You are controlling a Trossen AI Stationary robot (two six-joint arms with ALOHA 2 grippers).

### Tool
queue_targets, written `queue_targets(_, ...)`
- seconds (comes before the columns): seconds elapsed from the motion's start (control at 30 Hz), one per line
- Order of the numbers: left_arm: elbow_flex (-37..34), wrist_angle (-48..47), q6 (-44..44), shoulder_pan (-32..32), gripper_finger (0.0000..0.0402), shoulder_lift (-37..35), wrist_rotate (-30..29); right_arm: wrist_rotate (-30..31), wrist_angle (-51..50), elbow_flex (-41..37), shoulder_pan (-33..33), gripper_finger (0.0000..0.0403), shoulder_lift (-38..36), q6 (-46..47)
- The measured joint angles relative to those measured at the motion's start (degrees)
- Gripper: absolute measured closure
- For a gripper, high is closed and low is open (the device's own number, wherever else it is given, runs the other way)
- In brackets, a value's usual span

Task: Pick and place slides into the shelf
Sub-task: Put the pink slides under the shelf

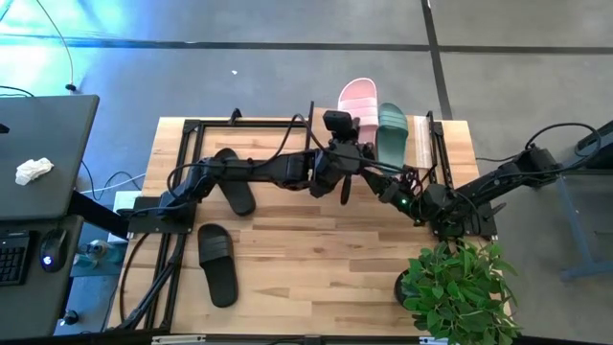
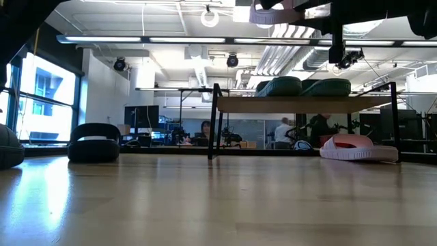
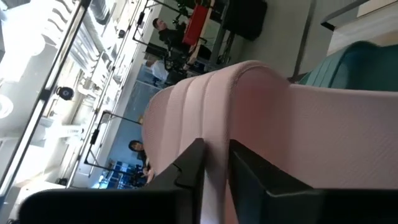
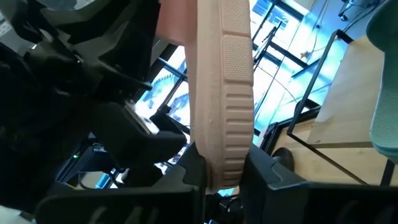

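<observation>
A light-pink slide [image 4: 221,93] hangs in the air just in front of the shelf [image 1: 436,144], clamped from both sides: the left gripper [image 3: 214,180] pinches its strap, the right gripper [image 4: 222,177] grips its sole edge. On the shelf lie two sage-green slides, and below it another pink slide [image 1: 359,103]. Two black slides [image 1: 216,263] rest on the tabletop's left part.
</observation>
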Motion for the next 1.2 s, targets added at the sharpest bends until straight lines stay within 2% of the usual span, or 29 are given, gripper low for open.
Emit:
queue_targets(0.23,0.0,0.0,2.5,-2.2,0.0272,0.0,-0.4,-0.1,0.6,0.0,0.0,0.0373,0.0,-0.9)
queue_targets(0.47,0.0,0.0,6.9,-4.5,0.0178,0.0,-7.4,-0.4,0.6,0.0,0.0,0.0373,0.0,-1.0)
queue_targets(0.6,0.0,0.5,9.8,-7.0,0.0145,-1.5,-11.7,-4.9,-0.8,0.0,-0.1,0.0373,-0.1,-0.5)
queue_targets(0.7,0.0,0.5,10.2,-9.1,0.0139,-3.9,-12.0,-11.4,-5.4,0.0,0.0,0.0373,-0.2,4.0)
queue_targets(0.93,0.0,-0.5,12.6,-12.7,0.0160,-8.6,-12.3,-25.9,-26.9,-0.1,1.7,0.0377,-0.8,21.6)
queue_targets(1.03,0.0,-0.5,13.3,-13.8,0.0172,-9.5,-12.5,-29.2,-32.1,-0.1,4.2,0.0378,-1.0,26.1)
queue_targets(1.2,0.0,-0.8,14.6,-14.9,0.0188,-9.9,-13.7,-30.1,-37.1,-0.1,10.2,0.0379,-1.0,33.7)
